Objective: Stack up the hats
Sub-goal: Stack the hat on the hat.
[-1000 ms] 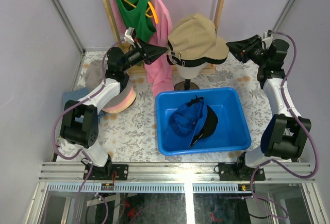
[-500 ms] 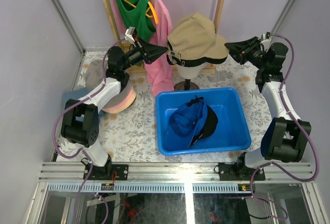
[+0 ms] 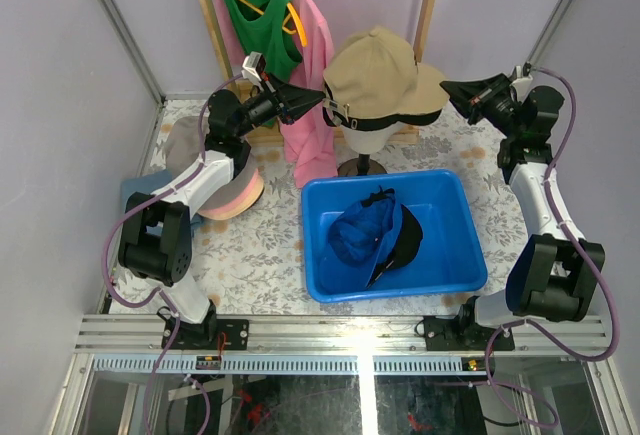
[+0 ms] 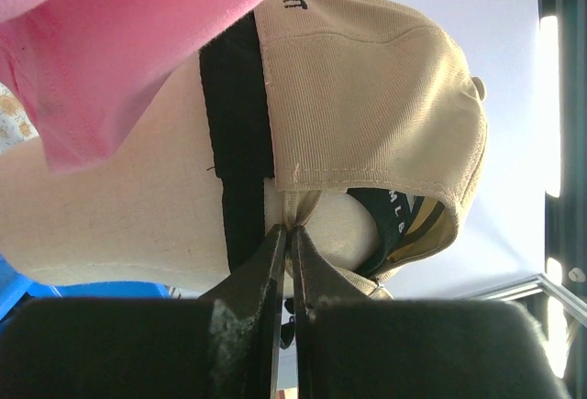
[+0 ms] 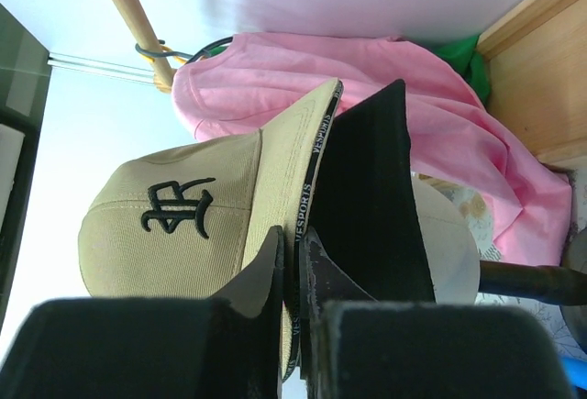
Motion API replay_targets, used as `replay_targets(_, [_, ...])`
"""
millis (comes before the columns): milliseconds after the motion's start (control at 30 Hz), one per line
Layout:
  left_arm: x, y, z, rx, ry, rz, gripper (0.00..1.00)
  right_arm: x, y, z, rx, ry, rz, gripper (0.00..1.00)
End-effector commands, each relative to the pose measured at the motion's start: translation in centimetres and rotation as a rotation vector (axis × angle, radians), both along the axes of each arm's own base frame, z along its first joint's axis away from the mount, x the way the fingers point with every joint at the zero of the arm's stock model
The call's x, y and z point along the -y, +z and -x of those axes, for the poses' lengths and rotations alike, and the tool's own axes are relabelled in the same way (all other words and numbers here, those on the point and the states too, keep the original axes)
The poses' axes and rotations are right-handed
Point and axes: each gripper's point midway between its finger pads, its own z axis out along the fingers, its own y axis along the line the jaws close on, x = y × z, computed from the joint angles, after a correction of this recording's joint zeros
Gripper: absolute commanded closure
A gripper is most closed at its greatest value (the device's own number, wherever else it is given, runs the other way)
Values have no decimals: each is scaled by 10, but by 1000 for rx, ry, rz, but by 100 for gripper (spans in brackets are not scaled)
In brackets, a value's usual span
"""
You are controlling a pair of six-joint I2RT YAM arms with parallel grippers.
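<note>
On the mannequin head (image 3: 362,138), the khaki cap (image 3: 378,67) is worn over a black cap (image 3: 415,115). Its rear edge is pinched by the left gripper (image 3: 322,100) and its brim by the right gripper (image 3: 447,86), both clamped tight, seemingly so it can be tugged into place.

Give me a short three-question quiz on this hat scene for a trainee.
1. True or false: the left fingers pinch the back strap of the khaki cap.
2. What do the right fingers pinch? A its brim, B its button, C a shirt.
3. Fill in: the bin holds a black cap and a ___ cap.
Key: 1 true; 2 A; 3 blue cap.
</note>
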Motion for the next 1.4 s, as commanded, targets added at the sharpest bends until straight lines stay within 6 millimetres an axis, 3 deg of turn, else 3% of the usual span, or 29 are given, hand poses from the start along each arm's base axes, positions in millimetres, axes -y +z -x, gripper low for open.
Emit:
replay_targets(0, [7,11,17,67,-64,-9,100,-11,-15,20,6,79,96,100])
replay_targets(467, [7,-20,20,1,-58,-80,100,-3,-62,15,-90,64,202,100])
replay_targets(867, [9,-40,15,-49,-60,-134,100,-1,-83,14,-127,66,246,100])
replay_targets(1367, [3,7,12,61,-26,28,96,-4,-47,13,-51,77,225,99])
